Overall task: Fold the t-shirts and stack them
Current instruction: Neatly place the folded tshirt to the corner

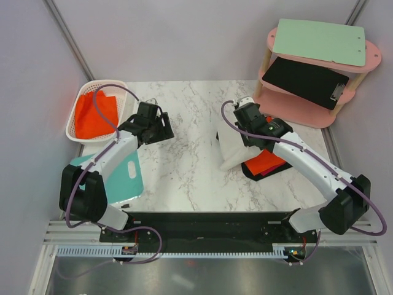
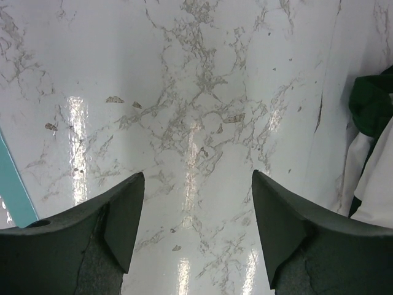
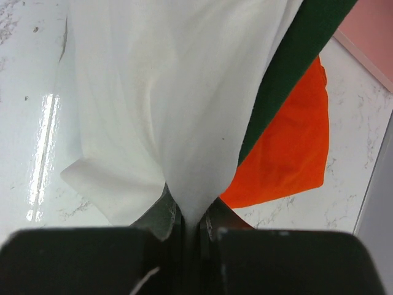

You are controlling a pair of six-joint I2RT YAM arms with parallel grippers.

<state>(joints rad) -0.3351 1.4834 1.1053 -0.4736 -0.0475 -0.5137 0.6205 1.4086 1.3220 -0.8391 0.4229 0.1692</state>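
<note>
My right gripper [image 1: 244, 142] [image 3: 190, 218] is shut on a bunched fold of the cream-white t-shirt [image 3: 166, 92], which drapes away from the jaws onto the table [image 1: 235, 157]. No lettering shows on it. The dark green t-shirt [image 3: 295, 67] shows as a strip along the white shirt's right edge. My left gripper [image 1: 163, 129] [image 2: 198, 184] is open and empty over bare marble, left of the shirts. Both shirts show at the right edge of the left wrist view: green [image 2: 372, 104] above white [image 2: 376, 184].
An orange cloth [image 1: 265, 162] [image 3: 288, 147] lies under the shirts at the right. A white basket [image 1: 80, 101] with more orange cloth stands at the back left. A teal board [image 1: 128, 175] lies near left. A pink three-tier shelf [image 1: 319, 114] with clipboards stands at the back right.
</note>
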